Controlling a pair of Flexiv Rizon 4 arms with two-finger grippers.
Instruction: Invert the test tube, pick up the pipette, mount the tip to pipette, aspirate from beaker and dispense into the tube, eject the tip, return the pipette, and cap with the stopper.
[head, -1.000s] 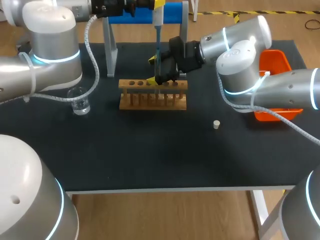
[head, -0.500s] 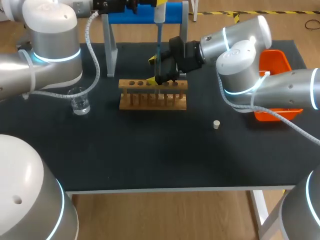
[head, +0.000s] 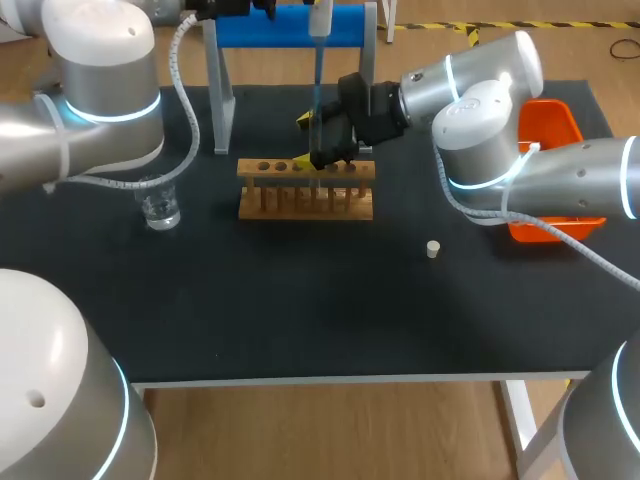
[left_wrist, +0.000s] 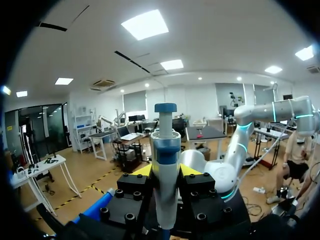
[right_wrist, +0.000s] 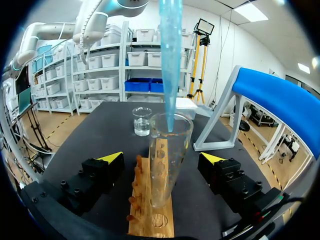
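Pipette tip (right_wrist: 170, 65) inside test tube (right_wrist: 167, 165) mouth, right wrist view only

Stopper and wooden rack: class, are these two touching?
Apart. The head view shows the stopper lying alone on the table, with bare dark tabletop between it and the rack.

Blue tip (right_wrist: 170, 60), clear tube (right_wrist: 167, 160), brown rack (head: 305, 190), orange bin (head: 550, 130).
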